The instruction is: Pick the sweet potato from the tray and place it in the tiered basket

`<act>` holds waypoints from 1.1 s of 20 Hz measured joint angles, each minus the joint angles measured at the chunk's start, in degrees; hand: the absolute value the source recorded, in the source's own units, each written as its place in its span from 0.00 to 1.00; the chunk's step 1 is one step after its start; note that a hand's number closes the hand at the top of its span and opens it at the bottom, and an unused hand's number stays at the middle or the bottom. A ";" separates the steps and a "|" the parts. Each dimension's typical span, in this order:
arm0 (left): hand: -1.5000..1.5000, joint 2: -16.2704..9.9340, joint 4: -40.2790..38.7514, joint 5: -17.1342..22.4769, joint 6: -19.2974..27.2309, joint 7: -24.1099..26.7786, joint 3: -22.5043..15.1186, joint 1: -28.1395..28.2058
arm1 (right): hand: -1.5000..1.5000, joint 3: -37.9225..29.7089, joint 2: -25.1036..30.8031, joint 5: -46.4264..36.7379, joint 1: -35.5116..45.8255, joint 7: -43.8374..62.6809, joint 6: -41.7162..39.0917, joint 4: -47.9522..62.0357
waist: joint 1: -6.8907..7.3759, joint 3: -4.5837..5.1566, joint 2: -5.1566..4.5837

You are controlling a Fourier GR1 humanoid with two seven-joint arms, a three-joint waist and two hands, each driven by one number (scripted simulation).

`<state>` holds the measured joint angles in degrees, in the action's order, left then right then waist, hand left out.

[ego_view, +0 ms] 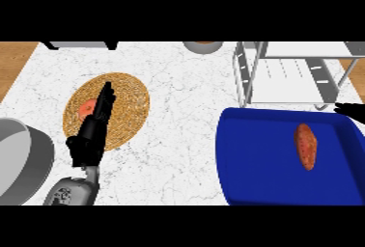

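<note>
An orange-brown sweet potato point(306, 145) lies lengthwise on the blue tray point(257, 164) at the lower right. Behind the tray stands the tiered basket point(292, 77), a white shelf in a grey metal frame. My right hand point(352, 111) shows only as black fingers at the right edge, just above the tray's far corner and apart from the sweet potato. My left hand point(95, 128) is open with straight fingers, stretched over a woven round mat point(128, 103) at the left. It holds nothing.
A small red-orange item point(87, 109) sits on the woven mat, partly hidden by my left hand. A grey round pot point(21, 159) stands at the left edge. A bowl point(203, 46) sits at the back centre, a dark-legged object point(78, 45) at the back left.
</note>
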<state>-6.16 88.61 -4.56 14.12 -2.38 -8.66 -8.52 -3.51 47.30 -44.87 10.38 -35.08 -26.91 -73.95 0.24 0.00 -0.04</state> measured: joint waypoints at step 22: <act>0.50 1.48 1.76 -2.46 -2.78 -0.74 2.19 1.00 | 0.00 2.14 -6.35 -4.90 3.57 -1.62 0.11 6.09 | -0.11 0.01 0.06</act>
<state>-4.68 90.37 -7.01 11.34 -3.13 -6.46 -7.53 -1.37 40.95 -49.77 13.94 -36.70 -26.80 -67.86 0.13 0.01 0.02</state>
